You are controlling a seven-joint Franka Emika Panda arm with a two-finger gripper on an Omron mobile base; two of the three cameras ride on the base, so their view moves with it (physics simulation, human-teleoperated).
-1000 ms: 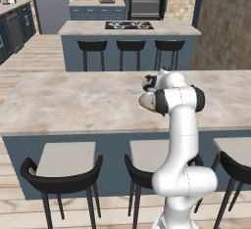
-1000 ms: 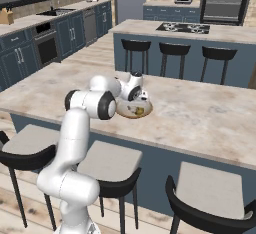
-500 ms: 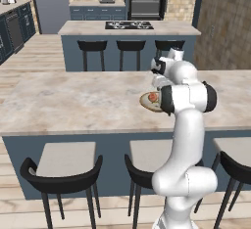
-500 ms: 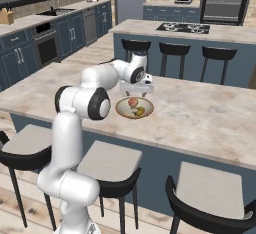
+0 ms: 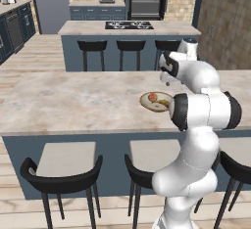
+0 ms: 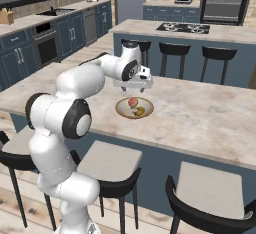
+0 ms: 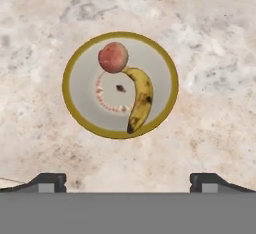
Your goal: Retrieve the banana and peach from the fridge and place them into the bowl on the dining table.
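1. Left base view: the bowl [image 5: 156, 101] sits on the dining table [image 5: 73, 101], the peach [image 5: 153, 97] inside it. Your gripper [image 5: 168, 82] hangs well above the bowl, clear of its rim.
2. Right base view: the banana [image 6: 138, 111] and peach [image 6: 132, 102] both lie in the bowl [image 6: 134, 108]; the gripper [image 6: 133, 85] is above them, apart.
3. Hand view: the fingertips [image 7: 47, 182] stand wide apart, holding nothing. The peach [image 7: 113, 57] touches the banana [image 7: 140, 98]. Both fruits look delivered, so lift straight up and avoid clipping the rim.
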